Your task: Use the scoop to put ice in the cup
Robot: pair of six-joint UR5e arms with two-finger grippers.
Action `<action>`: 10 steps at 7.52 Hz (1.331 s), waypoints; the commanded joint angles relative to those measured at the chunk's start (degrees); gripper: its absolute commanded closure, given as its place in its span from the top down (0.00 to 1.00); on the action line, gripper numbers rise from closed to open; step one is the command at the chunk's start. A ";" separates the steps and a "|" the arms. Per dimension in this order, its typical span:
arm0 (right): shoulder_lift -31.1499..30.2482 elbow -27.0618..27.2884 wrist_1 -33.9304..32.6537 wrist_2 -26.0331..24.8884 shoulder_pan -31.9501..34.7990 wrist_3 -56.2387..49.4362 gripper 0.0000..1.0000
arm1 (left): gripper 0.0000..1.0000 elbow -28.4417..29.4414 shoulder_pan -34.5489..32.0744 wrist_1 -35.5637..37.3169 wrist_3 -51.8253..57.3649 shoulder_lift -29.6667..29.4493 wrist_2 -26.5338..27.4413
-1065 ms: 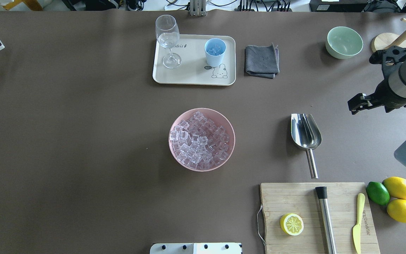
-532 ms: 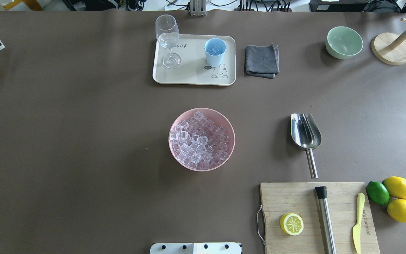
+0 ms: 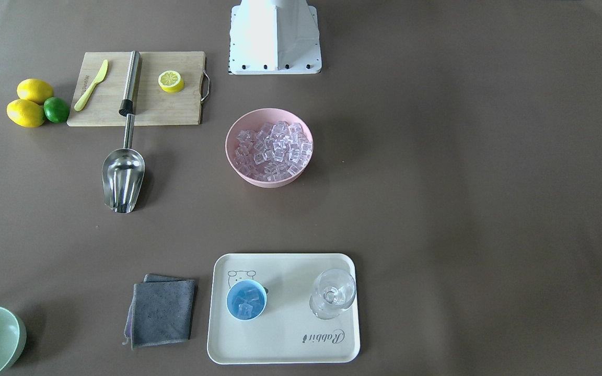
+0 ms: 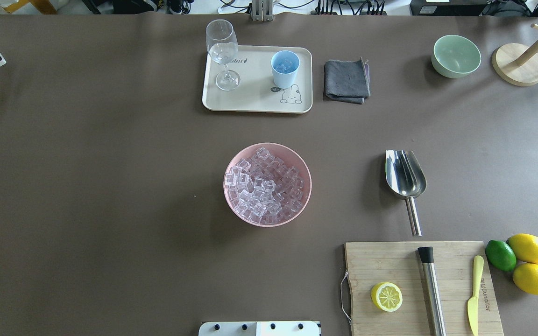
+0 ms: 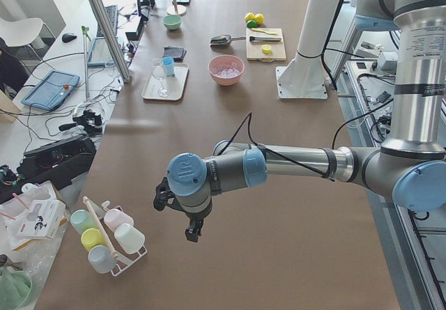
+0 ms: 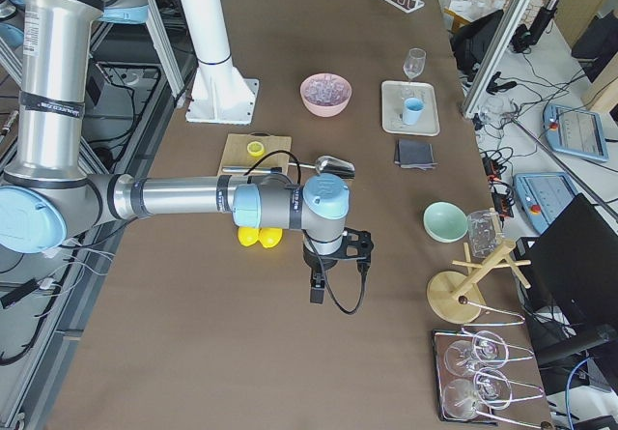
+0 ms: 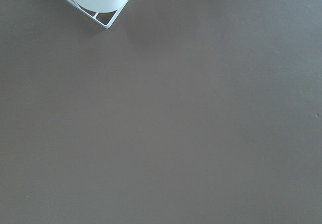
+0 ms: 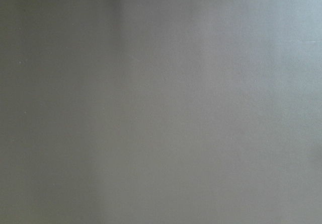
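Observation:
The steel scoop (image 4: 405, 173) lies on the table, right of the pink bowl (image 4: 267, 224), trough pointing away from me; it also shows in the front view (image 3: 122, 175). The bowl is full of clear ice cubes (image 4: 265, 184). The light-blue cup (image 4: 285, 68) stands on the cream tray (image 4: 255, 100) with a few ice cubes in it. Both grippers are away from these things. The left gripper (image 5: 189, 228) shows only in the exterior left view and the right gripper (image 6: 317, 290) only in the exterior right view. I cannot tell whether either is open or shut.
A wine glass (image 4: 222, 46) stands on the tray. A grey cloth (image 4: 347, 80), a green bowl (image 4: 456, 56) and a mug tree (image 4: 517, 70) are at the far right. A cutting board (image 4: 371, 261) holds a steel bar, yellow knife and half lemon. Lemons and a lime (image 4: 528, 259) lie beside it.
The right arm, seen at the right edge of the overhead view a second ago, has moved out of that view. Nothing on the table has moved.

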 commanded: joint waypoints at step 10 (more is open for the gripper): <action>-0.59 -2.32 0.00 5.72 3.07 -0.02 0.99 | 0.98 0.08 0.09 0.00 0.00 0.00 0.00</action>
